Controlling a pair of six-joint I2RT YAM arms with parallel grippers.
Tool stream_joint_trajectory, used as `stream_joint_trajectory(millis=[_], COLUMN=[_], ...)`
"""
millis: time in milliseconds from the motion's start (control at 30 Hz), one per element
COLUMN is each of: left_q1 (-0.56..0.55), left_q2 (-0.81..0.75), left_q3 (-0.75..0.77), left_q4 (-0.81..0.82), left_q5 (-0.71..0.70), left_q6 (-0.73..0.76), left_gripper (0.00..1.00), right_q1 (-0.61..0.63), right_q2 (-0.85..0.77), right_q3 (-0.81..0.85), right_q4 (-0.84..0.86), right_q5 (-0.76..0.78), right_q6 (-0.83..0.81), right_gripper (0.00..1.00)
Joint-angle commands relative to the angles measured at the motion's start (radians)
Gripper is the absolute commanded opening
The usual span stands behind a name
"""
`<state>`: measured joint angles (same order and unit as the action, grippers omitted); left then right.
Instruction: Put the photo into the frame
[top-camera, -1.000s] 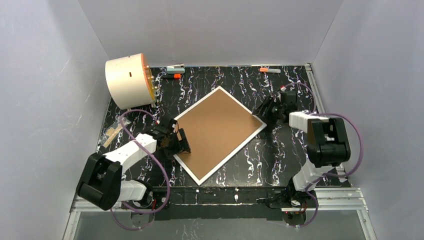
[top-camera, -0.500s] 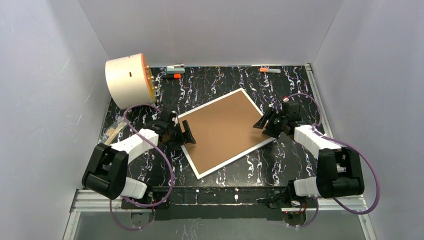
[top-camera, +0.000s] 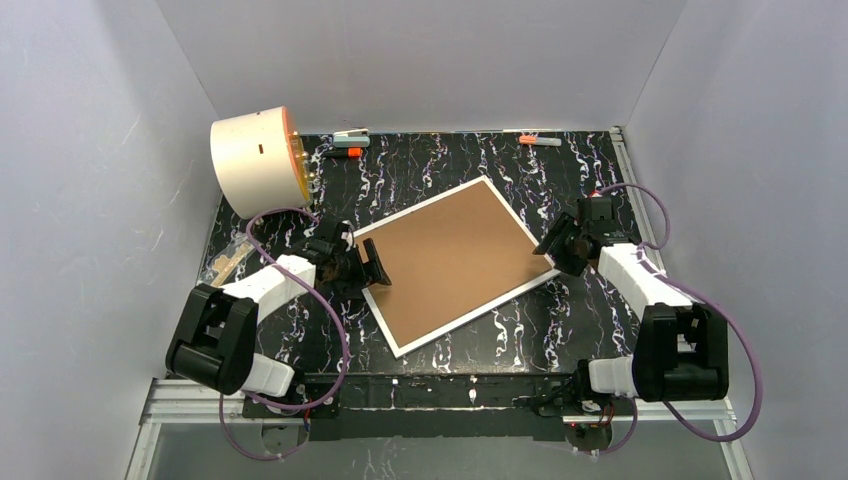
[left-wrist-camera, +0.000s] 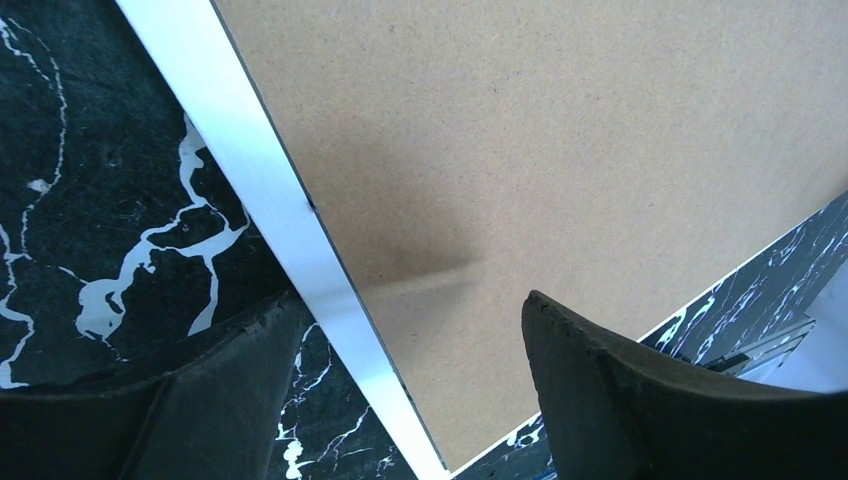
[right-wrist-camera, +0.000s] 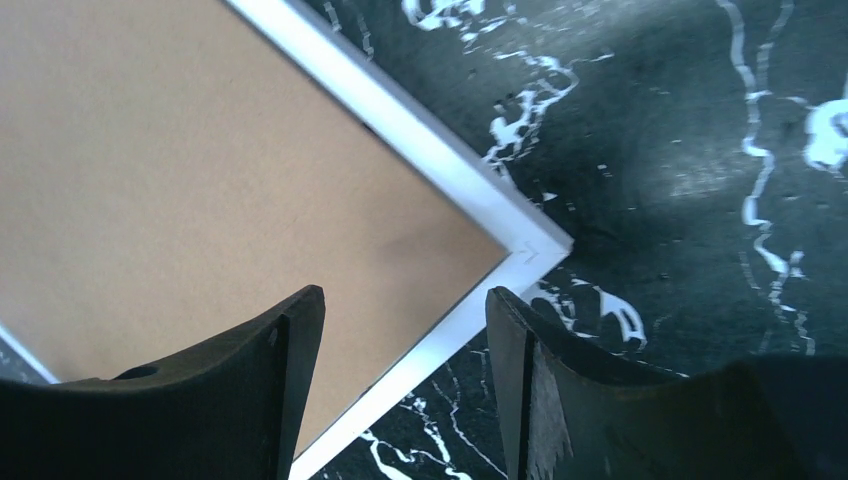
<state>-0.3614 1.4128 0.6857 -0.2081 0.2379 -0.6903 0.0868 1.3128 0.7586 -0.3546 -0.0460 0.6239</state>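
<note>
— Frame (top-camera: 455, 265) seen from above: where does it lie?
— Flat on the black marbled table (top-camera: 430, 160), about the middle, brown board side up, with a thin white edge all round. Its long axis slants from the near left to the far right. One corner points toward the back wall and another toward the right arm. What lies under the board cannot be seen.
— Any containers?
— A cream drum (top-camera: 250, 160) lies on its side at the far left, its orange-rimmed end facing right. Its inside cannot be made out. A clear packet (top-camera: 225, 265) by the table's left edge holds something tan.
— And the grippers in that view?
— The left gripper (top-camera: 362, 272) is at the frame's left short edge and the right gripper (top-camera: 553, 250) at its right corner. Both look spread.
— The left wrist camera?
— The white edge runs diagonally between the fingers. One finger (left-wrist-camera: 200, 400) is over the table, the other over the brown board. The jaws are wide apart and clasp nothing. I cannot tell whether either finger touches the frame.
— The right wrist camera?
— The frame's corner points right, just beyond the fingertips. One finger (right-wrist-camera: 230, 390) is over the brown board, the other beside the white edge just short of the corner. The jaws are apart and grip nothing.
</note>
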Motion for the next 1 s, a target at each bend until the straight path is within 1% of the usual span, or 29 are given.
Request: stream_joint_trajectory(millis=[0,67,300,533,767,967], left_q1=[0.026,0.030,0.034,0.038,0.043,0.045], left_q2=[0.019,0.018,0.016,0.002,-0.012,-0.012], left_q3=[-0.011,-0.009,-0.014,-0.026,-0.032,-0.035], left_q4=[-0.088,-0.088,-0.088,-0.088,-0.090,-0.090], left_q5=[-0.095,-0.089,-0.077,-0.072,-0.077,-0.075], left_q6=[0.049,0.049,0.054,0.053,0.048,0.049], left_gripper=[0.80,0.80,0.80,0.79,0.79,0.79], right_q1=[-0.043,-0.056,-0.072,-0.077,-0.077,-0.078], right_q2=[0.020,0.038,0.076,0.107,0.100,0.139], right_q3=[0.040,0.048,0.030,0.030,0.041,0.038], right_q4=[-0.015,-0.005,0.048,0.063,0.036,0.079], right_q5=[0.052,-0.004,-0.091,-0.096,-0.020,-0.095], right_q6=[-0.025,-0.033,-0.030,-0.025,-0.028,-0.024], right_gripper=[0.68,0.67,0.65,0.64,0.63,0.63])
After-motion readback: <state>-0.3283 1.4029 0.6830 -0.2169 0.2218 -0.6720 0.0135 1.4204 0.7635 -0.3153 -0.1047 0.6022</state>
